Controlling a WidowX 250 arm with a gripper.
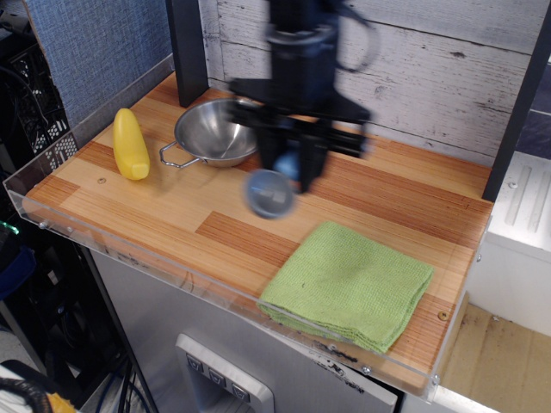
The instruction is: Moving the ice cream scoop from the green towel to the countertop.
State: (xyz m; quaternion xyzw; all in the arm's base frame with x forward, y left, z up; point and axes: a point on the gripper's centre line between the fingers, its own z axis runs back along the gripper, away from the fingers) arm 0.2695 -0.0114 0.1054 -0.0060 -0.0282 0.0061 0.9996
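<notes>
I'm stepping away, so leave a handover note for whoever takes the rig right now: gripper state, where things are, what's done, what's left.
Gripper: shut on the scoop, carried in the air, motion-blurred, just right of the steel bowl.
Towel: flat at the front right of the countertop, nothing on it.
Done: scoop lifted off the towel.
Left: lower it onto bare wood, probably the open patch in front of the bowl, then release and retract.
Also there: a yellow object at the left.
</notes>
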